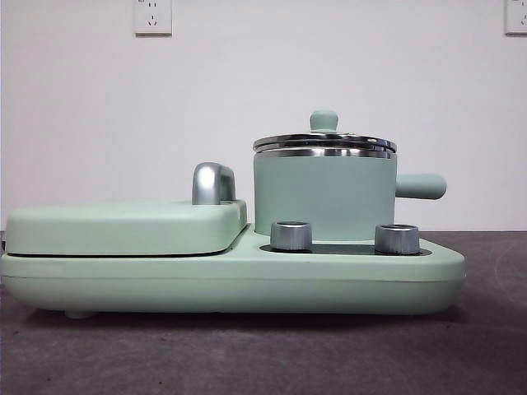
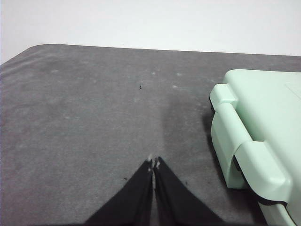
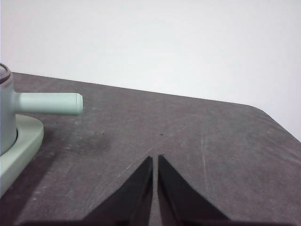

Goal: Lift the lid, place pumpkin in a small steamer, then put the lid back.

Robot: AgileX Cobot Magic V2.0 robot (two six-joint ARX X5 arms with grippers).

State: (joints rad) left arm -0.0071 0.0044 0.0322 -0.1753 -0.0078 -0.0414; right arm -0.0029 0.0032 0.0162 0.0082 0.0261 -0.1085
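Observation:
The small steamer (image 1: 324, 197), a mint-green pot with a stubby side handle (image 1: 421, 187), stands on the right half of the mint-green cooker base. The lid (image 1: 324, 141) sits closed on its steel rim, its green knob (image 1: 324, 120) pointing up. No pumpkin shows in any view. My left gripper (image 2: 154, 162) is shut with nothing in it, hovering over the dark table beside the griddle unit's end (image 2: 254, 141). My right gripper (image 3: 155, 159) is shut on nothing, out over the table past the steamer's handle (image 3: 47, 103). Neither arm shows in the front view.
The wide flat griddle cover (image 1: 123, 226) with a chrome handle (image 1: 212, 183) fills the cooker's left half. Two chrome dials (image 1: 291, 235) (image 1: 397, 239) stand in front of the pot. A white wall lies behind the grey table (image 1: 494, 329).

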